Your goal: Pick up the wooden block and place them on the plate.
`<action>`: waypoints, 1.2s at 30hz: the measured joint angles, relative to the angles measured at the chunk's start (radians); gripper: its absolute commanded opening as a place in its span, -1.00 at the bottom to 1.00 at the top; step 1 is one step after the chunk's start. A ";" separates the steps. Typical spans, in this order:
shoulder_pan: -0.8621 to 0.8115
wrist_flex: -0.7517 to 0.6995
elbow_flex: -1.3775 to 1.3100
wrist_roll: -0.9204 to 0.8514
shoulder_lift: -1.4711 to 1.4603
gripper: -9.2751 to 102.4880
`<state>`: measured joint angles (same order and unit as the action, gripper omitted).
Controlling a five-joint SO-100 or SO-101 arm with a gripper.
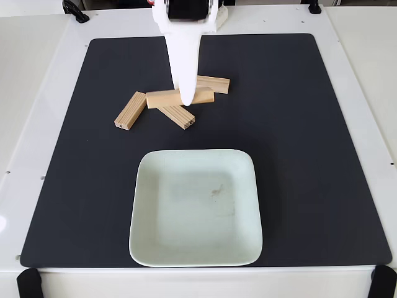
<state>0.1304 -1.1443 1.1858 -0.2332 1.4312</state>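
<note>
in the fixed view we see the white two-finger gripper [185, 99] holding a small light-tan wooden block [166, 99] above the table. three alike blocks lie beside it on the black mat [310, 155]. the pale mint square ceramic plate [248, 205] sits nearer the camera, bare.

Fixed view: the arm [186, 12] is cut off by the top edge. The middle wooden block [164, 98] is partly covered by the gripper [186, 98], whose jaws are closed on it.
</note>
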 measured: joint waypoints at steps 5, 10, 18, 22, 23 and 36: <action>0.000 0.000 -0.132 0.000 -0.181 -0.73; 0.000 0.006 -0.232 0.046 -0.330 -0.73; 0.000 0.029 -0.311 0.137 -0.476 -0.73; 0.000 0.029 -0.313 0.147 -0.506 -0.73; 0.000 0.029 -0.313 0.149 -0.509 -0.73; 0.000 0.029 -0.314 0.149 -0.512 -0.56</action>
<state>0.1304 -1.1152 0.8713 -0.0844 0.9189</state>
